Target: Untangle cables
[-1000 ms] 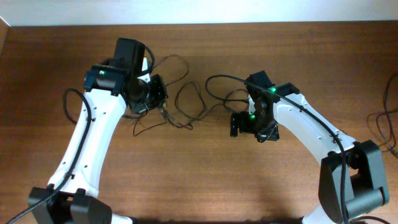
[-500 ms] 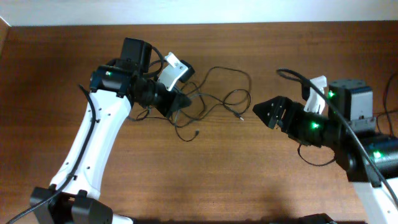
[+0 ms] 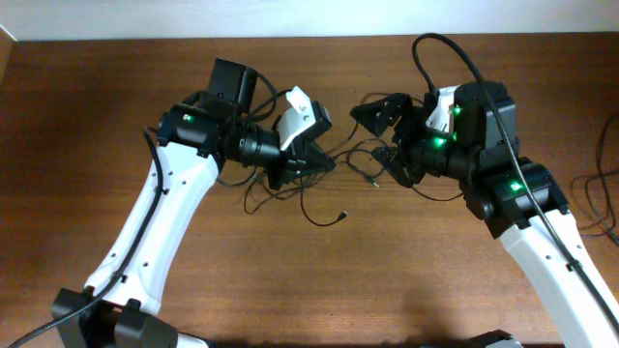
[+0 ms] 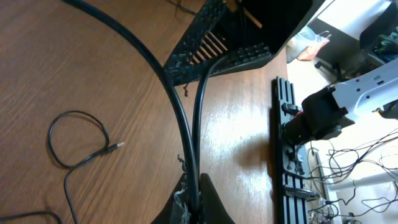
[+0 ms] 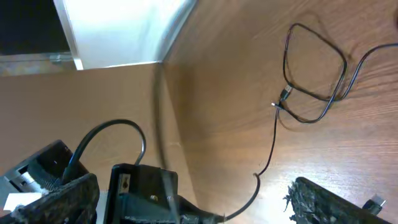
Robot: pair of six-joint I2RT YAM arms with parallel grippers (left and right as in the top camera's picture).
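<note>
The cables are thin black cords bunched in loose loops at the table's centre, with a plug end lying toward the front. My left gripper is shut on a cable strand, which runs up from its jaws in the left wrist view. My right gripper is open wide, facing the left one just right of the bunch. In the right wrist view its fingers spread either side of the left gripper's black body. Loose loops lie on the wood.
The wooden table runs back to a pale wall edge. Thicker black arm cables hang by the left arm and above the right arm. More cords lie at the right edge.
The right arm has risen and moved back, gripper open. The left gripper has moved right with the cable. The cable bunch has shifted and drawn together between the grippers.
</note>
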